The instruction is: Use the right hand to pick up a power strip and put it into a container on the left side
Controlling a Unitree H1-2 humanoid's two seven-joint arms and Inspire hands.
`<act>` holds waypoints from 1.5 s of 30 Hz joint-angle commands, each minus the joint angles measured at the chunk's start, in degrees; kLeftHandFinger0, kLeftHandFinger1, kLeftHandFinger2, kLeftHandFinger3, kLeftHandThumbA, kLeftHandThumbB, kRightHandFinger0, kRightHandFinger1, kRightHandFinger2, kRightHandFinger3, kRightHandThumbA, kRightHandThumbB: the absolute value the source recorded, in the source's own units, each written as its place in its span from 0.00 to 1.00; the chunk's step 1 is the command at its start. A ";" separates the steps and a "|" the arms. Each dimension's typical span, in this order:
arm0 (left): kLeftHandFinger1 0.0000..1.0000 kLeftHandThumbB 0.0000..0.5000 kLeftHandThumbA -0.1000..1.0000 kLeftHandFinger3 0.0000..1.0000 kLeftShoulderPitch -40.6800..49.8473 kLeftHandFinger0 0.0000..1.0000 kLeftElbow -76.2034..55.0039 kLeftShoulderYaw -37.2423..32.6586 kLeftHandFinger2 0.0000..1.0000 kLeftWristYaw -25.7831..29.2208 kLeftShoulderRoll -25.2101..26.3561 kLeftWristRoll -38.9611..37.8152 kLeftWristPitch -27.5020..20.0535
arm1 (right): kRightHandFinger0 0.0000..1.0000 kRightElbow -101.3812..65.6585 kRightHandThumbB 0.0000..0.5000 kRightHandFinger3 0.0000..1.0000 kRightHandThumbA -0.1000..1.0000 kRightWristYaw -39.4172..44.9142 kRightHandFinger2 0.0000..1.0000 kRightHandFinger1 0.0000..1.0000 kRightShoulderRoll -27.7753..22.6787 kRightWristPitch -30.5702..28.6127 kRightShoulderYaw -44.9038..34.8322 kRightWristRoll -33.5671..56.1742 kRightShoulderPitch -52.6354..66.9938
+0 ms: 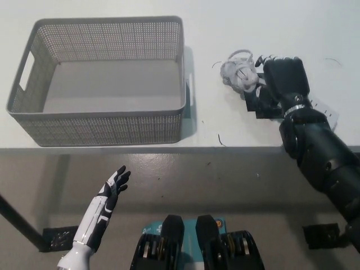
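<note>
Head view, the only one I've got: my right robot hand [283, 79] is out over the white table [112, 8], closed around the power strip [325, 112]. The strip's white body pokes out from behind my black wrist toward the right, tilted, and its bundled white cord [239, 71] bunches up just left of my fingers [264, 61], which curl over the coil. Can't tell if the strip is off the table or touching it; the dark shadow under my palm makes it hard to read.

The grey mesh basket [101, 121] sits on the left part of the table, well apart from the strip, with nothing in it.

My left robot hand [111, 192] is down at the lower left, below the table edge, fingers spread a bit and holding nothing.
</note>
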 commanded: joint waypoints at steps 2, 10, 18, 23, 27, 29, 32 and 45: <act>1.00 0.37 1.00 1.00 -1.24 1.00 -2.06 -0.81 1.00 -1.45 1.60 1.29 -0.97 | 0.00 -10.29 0.52 0.54 0.00 -29.11 0.56 0.00 -6.71 -12.15 -3.00 -5.33 -24.70; 1.00 0.38 1.00 1.00 -1.01 1.00 -2.46 -0.86 1.00 -1.20 1.52 1.87 -0.86 | 0.00 -11.06 0.51 0.60 0.00 -28.87 0.58 0.00 -7.07 -11.94 -2.49 -6.75 -28.63; 1.00 0.38 1.00 1.00 -1.42 1.00 -2.29 -0.64 1.00 -1.23 1.73 1.79 -0.89 | 0.00 -11.98 0.35 0.64 0.00 -27.83 0.58 0.00 -7.15 -12.86 -3.22 -6.26 -31.84; 1.00 0.38 1.00 1.00 -1.30 1.00 -2.28 -0.70 1.00 -1.61 1.74 1.30 -0.69 | 0.00 -10.74 0.31 0.61 0.00 -28.68 0.55 0.00 -6.30 -13.96 -2.91 -6.63 -34.78; 1.00 0.39 1.00 1.00 -1.27 1.00 -2.16 -0.73 1.00 -1.43 1.70 1.75 -0.62 | 0.00 -11.23 0.36 0.45 0.00 -28.72 0.48 0.00 -5.05 -13.28 -2.20 -7.78 -36.52; 1.00 0.37 1.00 1.00 -1.14 1.00 -2.16 -0.77 1.00 -1.45 1.71 1.84 -0.73 | 0.00 -10.73 0.40 0.41 0.00 -29.22 0.39 0.00 -3.83 -12.89 -1.85 -8.14 -37.77; 1.00 0.38 1.00 1.00 -1.24 1.00 -2.16 -0.72 1.00 -1.46 1.76 1.81 -0.87 | 0.00 -10.00 0.41 0.20 0.00 -29.19 0.30 0.00 -1.86 -13.69 -1.62 -7.88 -39.53; 1.00 0.39 1.00 1.00 -1.55 1.00 -2.14 -0.86 1.00 -1.58 1.95 2.21 -0.37 | 0.00 -5.58 0.30 0.15 0.00 -28.85 0.56 0.00 11.11 -11.28 -0.75 -7.48 -44.57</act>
